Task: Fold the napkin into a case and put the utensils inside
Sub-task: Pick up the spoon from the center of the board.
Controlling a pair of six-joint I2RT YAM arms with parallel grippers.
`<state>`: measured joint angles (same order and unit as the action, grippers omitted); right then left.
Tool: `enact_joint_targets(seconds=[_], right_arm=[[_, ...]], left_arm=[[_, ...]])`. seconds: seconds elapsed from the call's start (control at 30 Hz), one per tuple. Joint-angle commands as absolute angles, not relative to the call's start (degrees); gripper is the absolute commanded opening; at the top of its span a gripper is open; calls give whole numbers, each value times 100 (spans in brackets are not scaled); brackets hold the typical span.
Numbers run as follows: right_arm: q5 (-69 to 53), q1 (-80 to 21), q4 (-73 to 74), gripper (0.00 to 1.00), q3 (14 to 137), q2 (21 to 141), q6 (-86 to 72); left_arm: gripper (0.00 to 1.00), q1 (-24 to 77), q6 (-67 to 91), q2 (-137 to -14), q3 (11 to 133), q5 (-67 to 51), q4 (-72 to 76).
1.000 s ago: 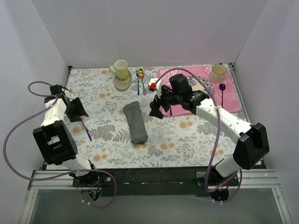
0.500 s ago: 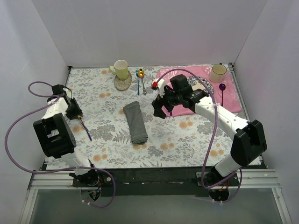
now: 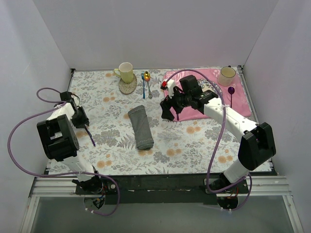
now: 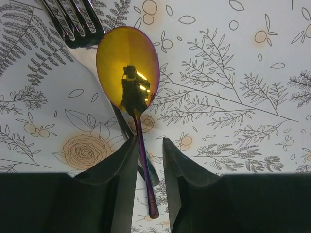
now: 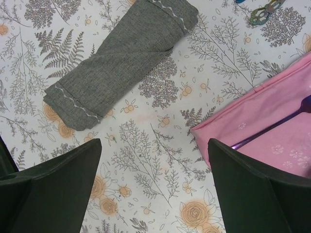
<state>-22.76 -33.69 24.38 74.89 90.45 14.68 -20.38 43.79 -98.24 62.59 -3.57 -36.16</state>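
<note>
The dark grey napkin point(image 3: 141, 127) lies folded into a long narrow strip mid-table; it also shows in the right wrist view point(image 5: 121, 58). The spoon point(image 4: 127, 63) with its gold bowl and purple handle lies on the table at the left, partly over the silver fork point(image 4: 73, 22). My left gripper point(image 4: 149, 141) is down over them point(image 3: 80, 118). Its jaws stand narrowly apart either side of the spoon handle, which lies against the left finger point(image 4: 119, 170). My right gripper point(image 3: 167, 108) is wide open and empty point(image 5: 154, 145), hovering between the napkin and the pink mat.
The pink placemat point(image 3: 243, 104) at the back right holds a cup point(image 3: 226, 75), a purple spoon point(image 3: 232, 97) and a purple fork handle point(image 5: 272, 128). A yellow mug point(image 3: 126, 72) on a coaster, a blue-handled fork and a gold-bowled spoon lie at the back.
My left gripper has turned and settled closer over the spoon and fork. My right gripper has drifted a little right and toward the back, still open.
</note>
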Motion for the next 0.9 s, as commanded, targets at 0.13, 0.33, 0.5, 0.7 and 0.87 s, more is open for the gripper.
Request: enact_joint_targets(seconds=[0.13, 0.33, 0.5, 0.7, 0.87], right_arm=[[-2522, -3278, 2584, 98, 7805, 9035, 1336], [-2540, -3252, 2645, 98, 7936, 9097, 1336], [-2636, -3234, 2847, 98, 8261, 9228, 1354], [-3295, -3191, 2901, 97, 9147, 9501, 1143], [-4516, -3191, 2094, 95, 9755, 9843, 46]], left_arm=[[19, -1907, 4386, -10002, 6372, -307, -3419], [14, -1697, 4412, -10133, 6337, -308, -3384], [0, -1583, 4377, -10301, 6512, -394, -3410], [0, -1521, 4351, -9406, 7293, -2877, -3428], [0, -1450, 5288, -8851, 7682, -5602, -2683]])
